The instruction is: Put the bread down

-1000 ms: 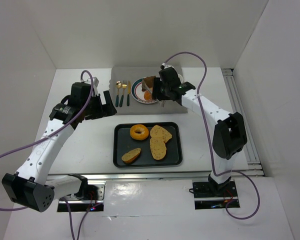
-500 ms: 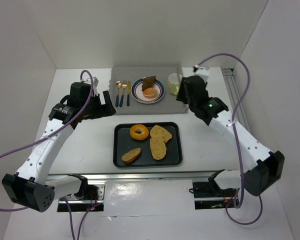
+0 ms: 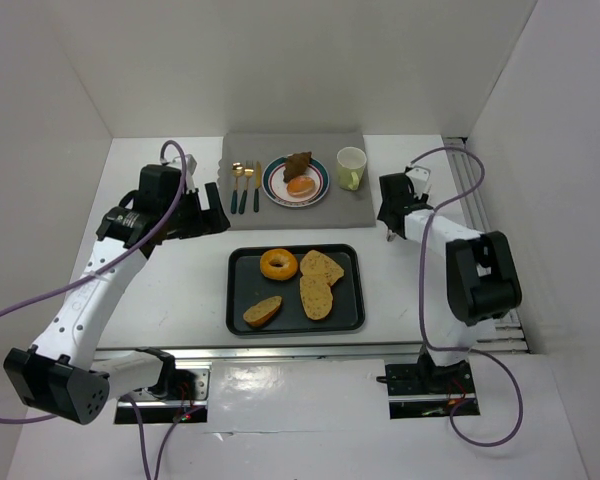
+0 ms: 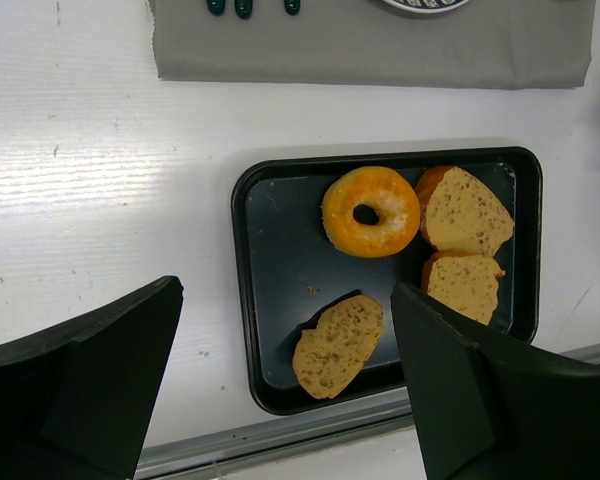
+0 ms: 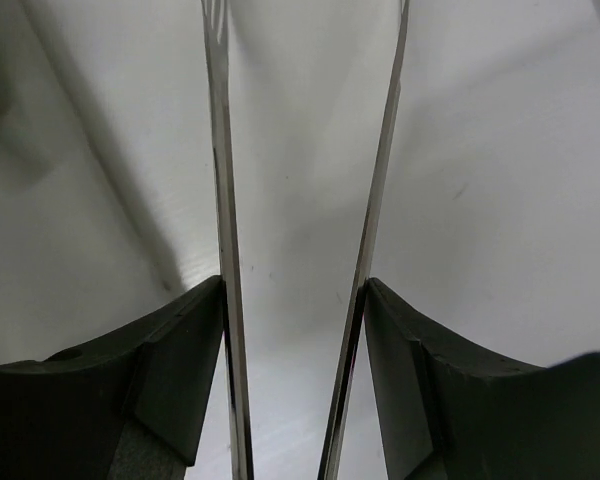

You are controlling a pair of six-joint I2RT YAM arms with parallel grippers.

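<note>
A brown piece of bread point(image 3: 298, 163) and an orange bun point(image 3: 301, 186) lie on the round plate point(image 3: 276, 190) on the grey mat point(image 3: 242, 150). The black tray point(image 3: 242, 290) holds a bagel point(image 3: 278, 264) and three bread slices; the left wrist view shows the bagel point(image 4: 370, 211) and the near slice point(image 4: 338, 343). My left gripper point(image 3: 208, 210) is open and empty, high over the table left of the tray point(image 4: 270, 260). My right gripper point(image 3: 388, 208) holds thin metal tongs point(image 5: 217, 150), spread and empty, over bare table right of the mat.
A pale green cup point(image 3: 351, 167) stands on the mat right of the plate. Cutlery point(image 3: 245, 185) lies left of the plate. A metal rail point(image 3: 480, 200) runs along the table's right side. White walls close in the back and both sides.
My right arm has pulled back from the plate, swung right and folded in, with the tongs now over bare table. The left arm has not moved.
</note>
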